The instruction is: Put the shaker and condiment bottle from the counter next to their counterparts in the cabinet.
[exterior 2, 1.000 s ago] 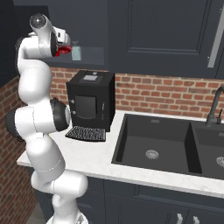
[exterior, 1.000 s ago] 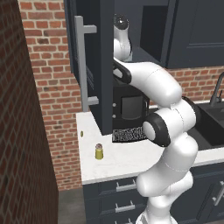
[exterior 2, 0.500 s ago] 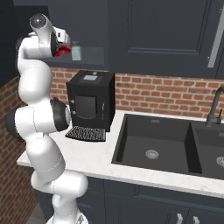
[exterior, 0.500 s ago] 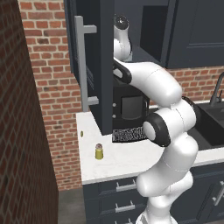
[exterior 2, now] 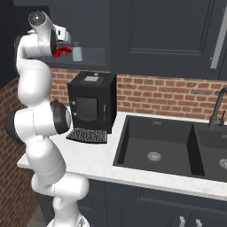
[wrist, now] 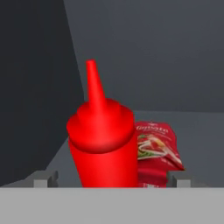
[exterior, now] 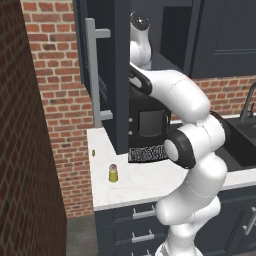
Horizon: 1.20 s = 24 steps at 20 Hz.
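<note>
1. Between the spread fingertips of the gripper [wrist: 113, 183], the condiment bottle [wrist: 103, 144] is seen standing upright on the cabinet [exterior: 120, 75] shelf; the jaws are wide apart on either side of it and no squeeze is applied, so it is judged to be released.
2. Just behind the bottle, touching or nearly touching it, a red sachet [wrist: 156, 151] is found; beyond it in the right base view, a pale blue-grey jar [exterior 2: 77, 52] sits further along the shelf.
3. Far below the gripper, the shaker [exterior: 113, 173] is left on the counter [exterior: 145, 185], near the front left edge, still to be fetched.
4. A tip-over is judged possible if the hand is withdrawn at a slant: a fingertip could catch the bottle's shoulder and drag it off the shelf edge.
5. A knock against the open cabinet door is also judged possible while the arm is lowered toward the shaker.
6. On the sachet, a printed picture of food and a line of pale script are visible; the script is too blurred to be read.
</note>
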Tool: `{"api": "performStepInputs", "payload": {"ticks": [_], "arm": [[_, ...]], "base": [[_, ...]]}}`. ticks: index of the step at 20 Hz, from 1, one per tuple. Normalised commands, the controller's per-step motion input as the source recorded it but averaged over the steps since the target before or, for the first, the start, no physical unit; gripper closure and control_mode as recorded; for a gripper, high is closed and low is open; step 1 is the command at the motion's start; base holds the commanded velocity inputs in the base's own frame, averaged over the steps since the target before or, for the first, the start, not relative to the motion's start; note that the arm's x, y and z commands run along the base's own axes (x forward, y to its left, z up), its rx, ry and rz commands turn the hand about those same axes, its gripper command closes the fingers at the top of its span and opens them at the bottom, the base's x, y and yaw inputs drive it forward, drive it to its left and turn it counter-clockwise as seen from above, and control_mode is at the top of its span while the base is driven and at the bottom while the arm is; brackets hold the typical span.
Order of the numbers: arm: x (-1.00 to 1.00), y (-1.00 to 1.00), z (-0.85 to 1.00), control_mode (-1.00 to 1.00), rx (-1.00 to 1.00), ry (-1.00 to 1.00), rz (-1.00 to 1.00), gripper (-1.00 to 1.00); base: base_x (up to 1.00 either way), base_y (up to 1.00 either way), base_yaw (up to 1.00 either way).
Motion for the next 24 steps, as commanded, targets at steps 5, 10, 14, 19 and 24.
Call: {"api": "performStepInputs", "payload": {"ticks": [5,10,14,19,24], "arm": [[-0.32,-0.42,0.27,-1.0,0.0,0.0,0.0,-1.0],[-0.8,-0.63,0.02,-1.0,0.0,-0.11,0.0,-1.0],[-1.0,-0.63,-0.03,-1.0,0.0,-0.28,0.02,-1.0],[-1.0,-0.57,-0.01,-1.0,0.0,-0.36,0.04,-1.0],[-1.0,-0.5,0.0,-1.0,0.0,-0.36,0.07,-1.0]], "base": [[0.0,0.0,0.0],[0.0,0.0,0.0],[0.0,0.0,0.0],[0.0,0.0,0.0],[0.0,0.0,0.0]]}}
